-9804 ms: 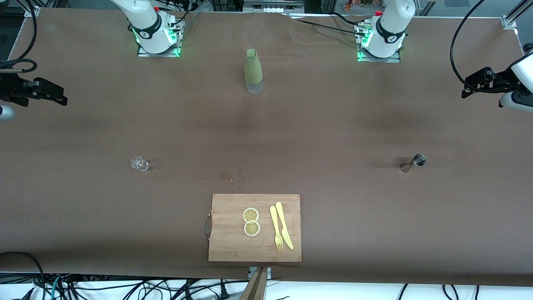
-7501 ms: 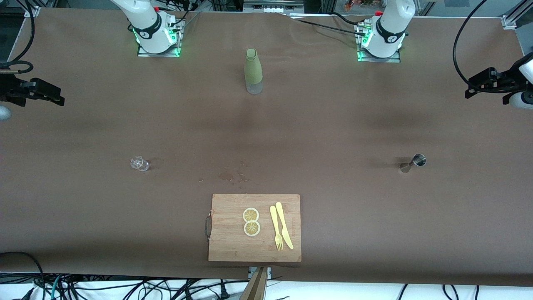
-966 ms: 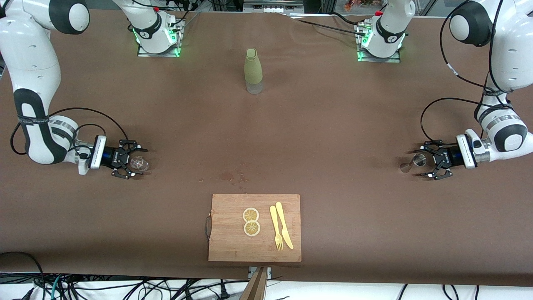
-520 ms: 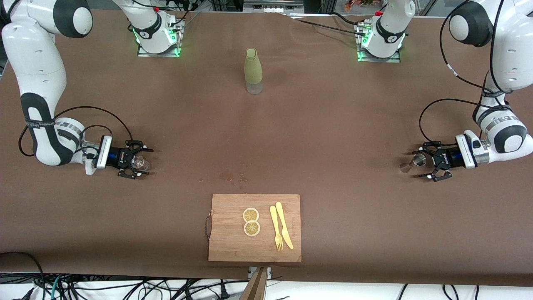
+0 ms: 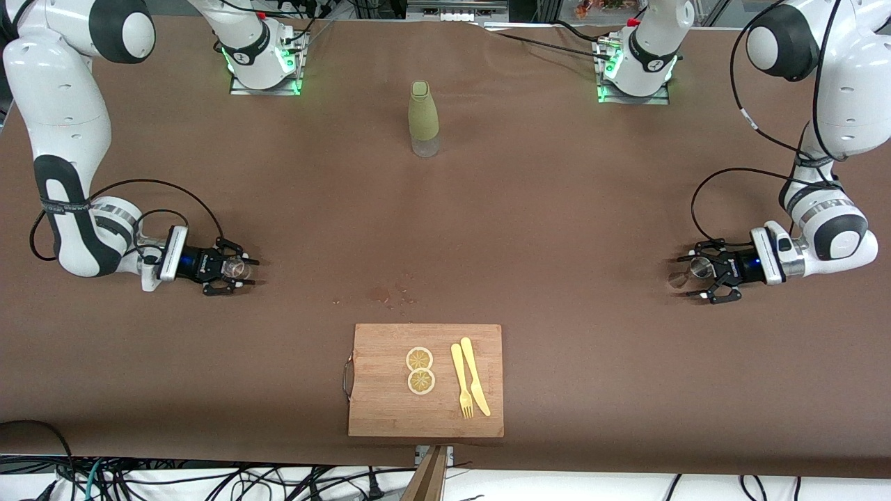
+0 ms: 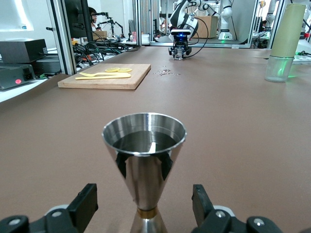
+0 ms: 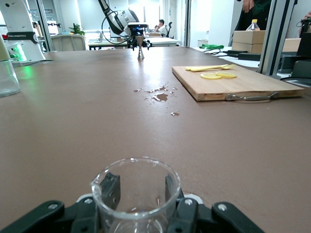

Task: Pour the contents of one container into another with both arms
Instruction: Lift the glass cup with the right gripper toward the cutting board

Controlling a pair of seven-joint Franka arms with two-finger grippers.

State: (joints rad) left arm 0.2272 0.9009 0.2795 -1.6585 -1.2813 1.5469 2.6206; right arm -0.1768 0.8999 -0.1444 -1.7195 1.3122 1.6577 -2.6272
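A small clear glass beaker [image 5: 235,267] stands on the brown table toward the right arm's end. My right gripper [image 5: 241,271] lies low on the table around it, and its black fingers [image 7: 110,190] press against the glass [image 7: 136,180] on both sides. A steel hourglass-shaped jigger [image 5: 698,267] with dark liquid in its cup [image 6: 144,145] stands toward the left arm's end. My left gripper [image 5: 691,278] sits low around the jigger, open. Its fingers [image 6: 88,204] stand apart from the narrow waist on each side.
A green-sleeved bottle [image 5: 423,118] stands between the two bases. A wooden cutting board [image 5: 386,410] near the front edge carries two lemon slices [image 5: 420,370] and a yellow fork and knife [image 5: 470,376]. Small spilled drops [image 5: 390,295] lie just above the board.
Both arms came down from the table's ends to their containers. Over the last second the right gripper's fingers narrowed onto the beaker, and the left gripper slid forward around the jigger.
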